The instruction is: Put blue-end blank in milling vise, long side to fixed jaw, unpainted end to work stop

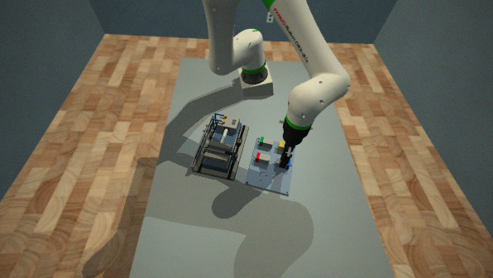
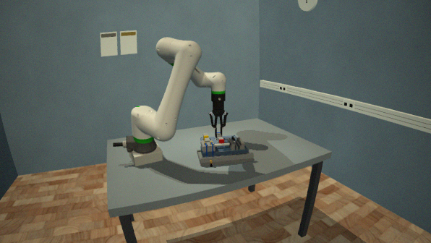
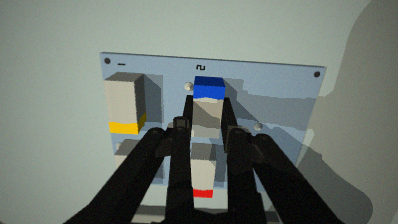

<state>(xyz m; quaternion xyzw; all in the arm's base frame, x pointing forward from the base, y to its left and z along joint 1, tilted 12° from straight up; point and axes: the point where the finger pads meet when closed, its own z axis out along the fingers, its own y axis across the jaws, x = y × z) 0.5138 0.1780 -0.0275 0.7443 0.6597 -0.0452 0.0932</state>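
Note:
The blank with the blue end (image 1: 289, 164) (image 3: 208, 89) lies on the plate (image 1: 273, 187) (image 3: 270, 75) beside the "2" mark, its blue end toward the plate's edge. My gripper (image 2: 218, 135) (image 3: 207, 107) points down over it and is shut on it, one finger against each long side. In the top view the fingers hide most of this blank. The milling vise (image 1: 217, 145) (image 2: 225, 153) stands beside the plate, with blue hoses at one end block. A pale rod (image 1: 224, 136) shows between its blocks.
On the plate, the yellow-ended blank (image 1: 280, 146) (image 3: 124, 100) lies beside the held one. The red-ended blank (image 1: 262, 159) (image 3: 203, 175) is close below it in the wrist view. The green-ended blank (image 1: 266, 143) is at a corner. A pin (image 3: 188, 86) stands near the blue end.

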